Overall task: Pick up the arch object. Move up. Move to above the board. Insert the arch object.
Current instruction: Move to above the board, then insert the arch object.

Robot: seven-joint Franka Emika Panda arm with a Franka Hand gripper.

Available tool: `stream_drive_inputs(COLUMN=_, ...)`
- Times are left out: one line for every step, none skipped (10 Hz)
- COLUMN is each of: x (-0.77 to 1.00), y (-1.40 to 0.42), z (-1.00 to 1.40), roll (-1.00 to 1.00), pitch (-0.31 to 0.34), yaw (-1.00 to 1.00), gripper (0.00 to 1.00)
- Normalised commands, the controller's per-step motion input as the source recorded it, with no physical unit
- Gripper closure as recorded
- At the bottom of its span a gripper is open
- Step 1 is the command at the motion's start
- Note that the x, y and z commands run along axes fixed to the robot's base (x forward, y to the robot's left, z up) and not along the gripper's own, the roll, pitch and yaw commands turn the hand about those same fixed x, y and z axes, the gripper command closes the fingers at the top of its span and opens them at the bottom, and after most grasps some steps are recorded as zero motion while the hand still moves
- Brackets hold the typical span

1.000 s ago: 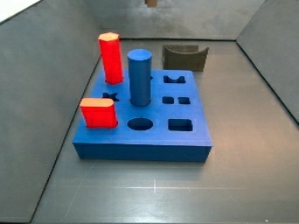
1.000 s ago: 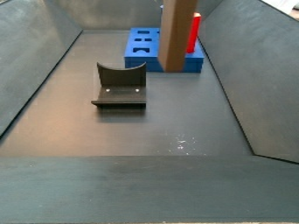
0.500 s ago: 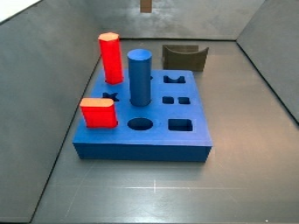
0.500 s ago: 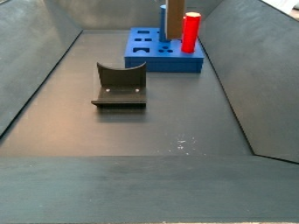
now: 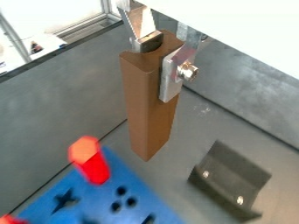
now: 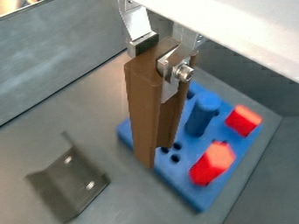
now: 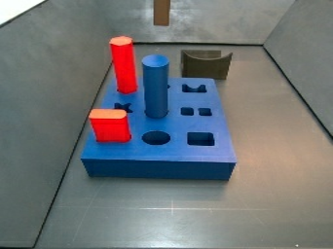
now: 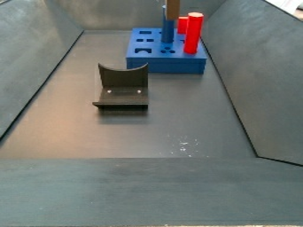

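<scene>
We see the gripper point(image 5: 156, 54) clamped on the upper end of the arch object point(image 5: 149, 109); in both wrist views its silver fingers point(image 6: 177, 64) press against opposite faces of the brown column, which hangs upright and clear of every surface. In a side view only the lower end of the arch object point(image 7: 162, 11) enters at 12 o'clock, high above the far end of the board point(image 7: 208, 156); the gripper itself is out of frame in both side views.

In a wrist view the column's lower end sits over the near edge of the board point(image 6: 230, 193), next to the small round holes. Two red pegs point(image 6: 243, 120) stand in the board, one tall point(image 7: 124, 64) and one short point(image 7: 109, 124). The blue cylinder point(image 7: 156, 86) stands between them, toward the middle of the slab.

The fixture point(image 8: 120, 86) stands on the grey floor point(image 8: 154, 133), apart from the board point(image 8: 151, 51).

We read no brand, label or writing on any part
</scene>
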Motion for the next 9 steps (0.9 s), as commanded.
stream_drive_inputs(x=0.00, y=-1.00, z=0.14, roll=-0.01, pitch=0.053, yaw=0.01, gripper=1.00)
stream_drive_inputs(x=0.01, y=-1.00, z=0.15, roll=0.00, pitch=0.062, yaw=0.01, gripper=1.00)
stream_drive_inputs(x=0.02, y=-1.00, z=0.15, roll=-0.01, pitch=0.073, yaw=0.01, gripper=1.00)
stream_drive_inputs(x=0.06, y=-1.00, z=0.16, roll=0.00, pitch=0.106, yaw=0.00, gripper=1.00)
stream_drive_inputs(x=0.07, y=-0.86, z=0.14, roll=0.01, pitch=0.119, yaw=0.01, gripper=1.00)
stream_drive_inputs(x=0.08, y=-0.47, z=0.09, roll=0.02, pitch=0.136, yaw=0.01, gripper=1.00)
stream_drive_inputs(x=0.09, y=-0.28, z=0.05, roll=0.02, pitch=0.129, yaw=0.01, gripper=1.00)
stream_drive_inputs(x=0.05, y=-0.05, z=-0.03, roll=0.00, pitch=0.000, yaw=0.00, gripper=1.00)
stream_drive_inputs(x=0.30, y=0.00, z=0.00, roll=0.00, pitch=0.009, yaw=-0.01, gripper=1.00)
